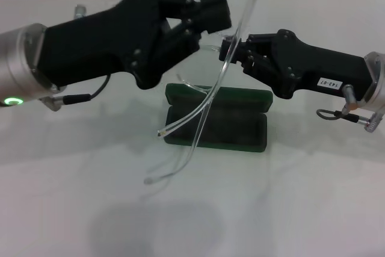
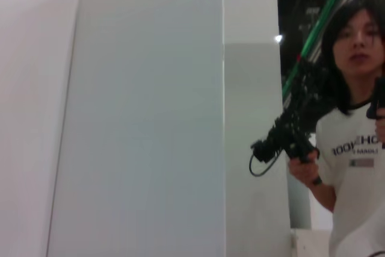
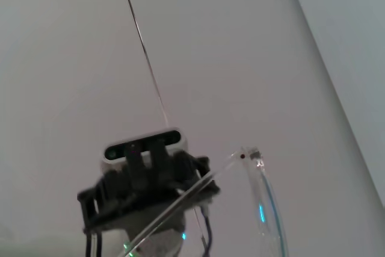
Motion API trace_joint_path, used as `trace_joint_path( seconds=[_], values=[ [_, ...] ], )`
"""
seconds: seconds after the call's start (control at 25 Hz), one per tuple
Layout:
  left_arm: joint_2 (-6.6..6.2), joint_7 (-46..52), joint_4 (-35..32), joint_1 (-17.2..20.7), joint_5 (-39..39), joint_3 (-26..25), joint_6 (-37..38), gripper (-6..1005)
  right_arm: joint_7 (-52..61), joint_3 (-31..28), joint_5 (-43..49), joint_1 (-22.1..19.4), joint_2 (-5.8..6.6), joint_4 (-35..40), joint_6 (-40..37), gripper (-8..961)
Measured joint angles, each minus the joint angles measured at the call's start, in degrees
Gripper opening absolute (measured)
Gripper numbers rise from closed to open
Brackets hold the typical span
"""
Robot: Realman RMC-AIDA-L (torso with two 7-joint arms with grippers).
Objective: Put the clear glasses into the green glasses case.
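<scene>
The clear glasses hang in the air above the table, lens nearly upright, with their thin arms trailing down toward me. My right gripper is shut on the lens edge from the right. My left gripper reaches in from the left, its tip right beside the upper part of the lens. Below and behind the glasses, the green glasses case lies open on the white table. The right wrist view shows the glasses close up, with the left arm's wrist behind them.
The white table spreads around the case, with a white wall behind it. In the left wrist view a person holding a dark device stands beyond a white partition.
</scene>
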State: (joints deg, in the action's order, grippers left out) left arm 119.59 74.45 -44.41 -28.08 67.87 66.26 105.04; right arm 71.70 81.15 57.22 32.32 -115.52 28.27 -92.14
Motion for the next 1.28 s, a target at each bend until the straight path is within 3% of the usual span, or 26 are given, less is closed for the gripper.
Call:
trace_joint_path(
  seconds=[0.32, 1.28],
  values=[
    [0.07, 0.13, -2.06, 0.78, -0.61, 0.92, 0.61, 81, 0.29, 0.15, 0.12, 0.16, 0.01, -0.05, 1.0, 54],
    [0.21, -3.61, 0.42, 1.01, 1.1, 1.95, -4.02, 80, 0.88, 0.06, -0.37, 0.46, -0.32, 0.47, 1.09, 53]
  ],
)
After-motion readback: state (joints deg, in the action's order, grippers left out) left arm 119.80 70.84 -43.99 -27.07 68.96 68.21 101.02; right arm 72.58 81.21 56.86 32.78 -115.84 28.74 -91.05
